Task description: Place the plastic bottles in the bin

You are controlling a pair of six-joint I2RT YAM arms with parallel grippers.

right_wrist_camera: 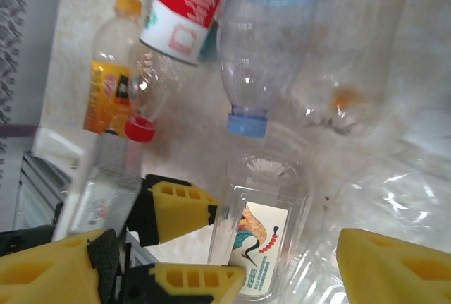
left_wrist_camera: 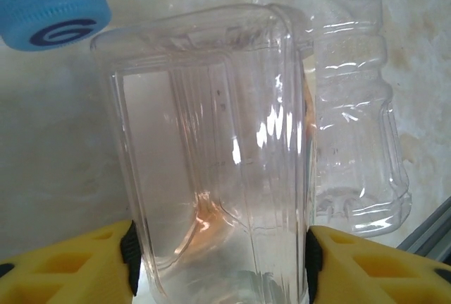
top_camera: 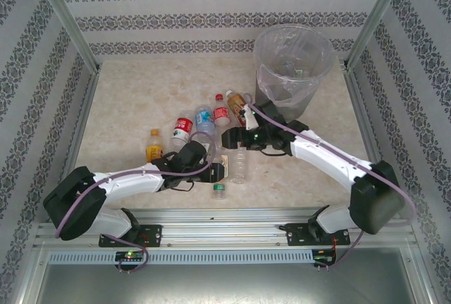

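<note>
**Left end effector opening around a square clear bottle, right one spread over the pile**

In the left wrist view, the left end effector (left_wrist_camera: pixel 222 265) has its yellow fingers (left_wrist_camera: pixel 70 269) at both flat sides of a square clear bottle (left_wrist_camera: pixel 211 156), opening around it. A faint amber tint sits low inside the bottle. At the top left a blue cap (left_wrist_camera: pixel 49 4) carries a dark mark that reads like a "G" (the frame edge cuts the cap off). A ridged clear bottle (left_wrist_camera: pixel 356 120) lies just to the right, with no label facing the camera.

The right end effector (right_wrist_camera: pixel 225 269) is released, its fingers wide apart above the cluster. Beneath it a bird label (right_wrist_camera: pixel 257 244), a coloured bird picture on a clear bottle, has small print too fine to read. A red label (right_wrist_camera: pixel 187 1) shows white writing that is blurred and cut off at the top edge. An orange-labelled bottle (right_wrist_camera: pixel 113 71) with an orange cap has dark characters that I cannot make out.

From above, the plastic bottles (top_camera: pixel 183 129) lie clustered in the middle of the tabletop (top_camera: pixel 127 92), between the two arms' reach. The bin (top_camera: pixel 292 64) stands upright at the back, just right of centre, with a clear liner (top_camera: pixel 271 82) over its rim, close beside the nearest bottle. Its contents are too dim to tell.
</note>
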